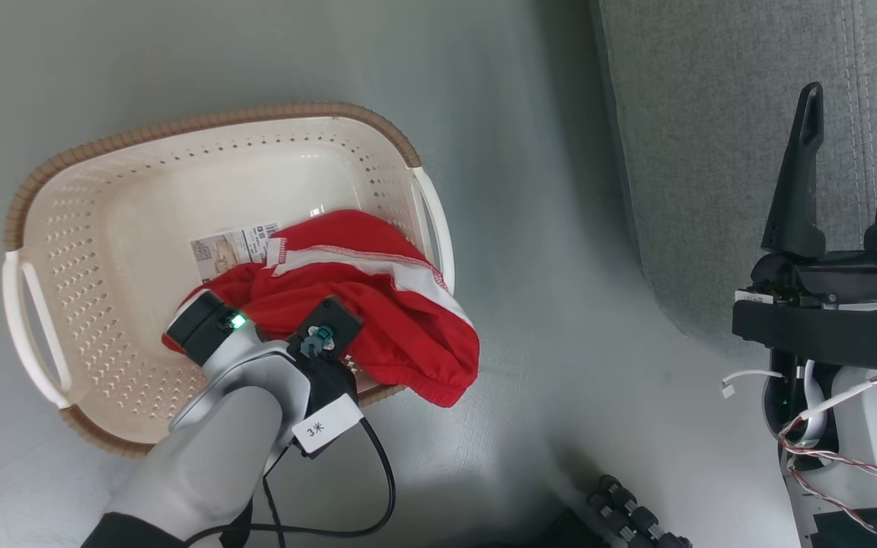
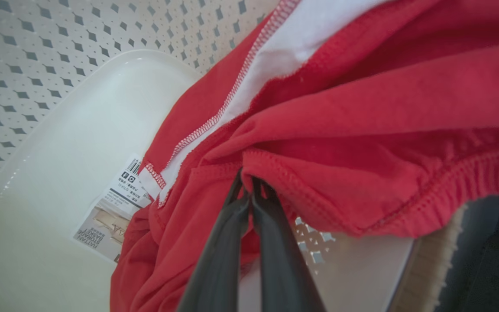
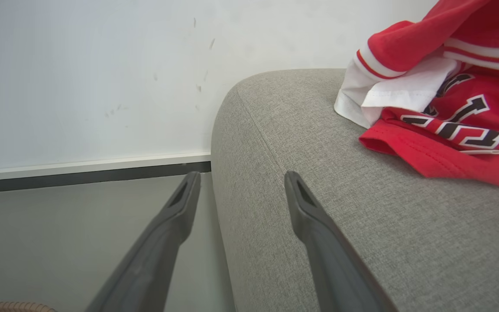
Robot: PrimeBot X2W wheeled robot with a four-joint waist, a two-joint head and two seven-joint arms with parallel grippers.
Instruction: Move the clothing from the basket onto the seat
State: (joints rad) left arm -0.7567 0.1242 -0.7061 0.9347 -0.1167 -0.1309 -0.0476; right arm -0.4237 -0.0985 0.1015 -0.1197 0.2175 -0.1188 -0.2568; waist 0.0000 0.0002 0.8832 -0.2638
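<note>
The cream basket (image 1: 210, 122) with a brown rim stands on the floor at the left. A red garment with white trim (image 1: 377, 304) lies in it, one end draped over the near rim. My left gripper (image 2: 247, 182) reaches down into the basket (image 2: 59, 130) and is shut on a hemmed fold of this clothing (image 2: 362, 143). My right gripper (image 1: 849, 99) stands open over the edge of the grey seat (image 1: 712, 152), holding nothing. In the right wrist view the right gripper (image 3: 241, 177) hovers at the seat's corner (image 3: 319, 195), where another red garment with dark lettering (image 3: 448, 121) lies.
A paper label (image 1: 233, 247) is stuck to the basket's bottom. Grey floor separates the basket from the seat. A black cable (image 1: 377, 487) loops off my left wrist. A dark ridged part (image 1: 629, 517) shows at the bottom. A white wall with a dark skirting (image 3: 89, 175) stands beyond the seat.
</note>
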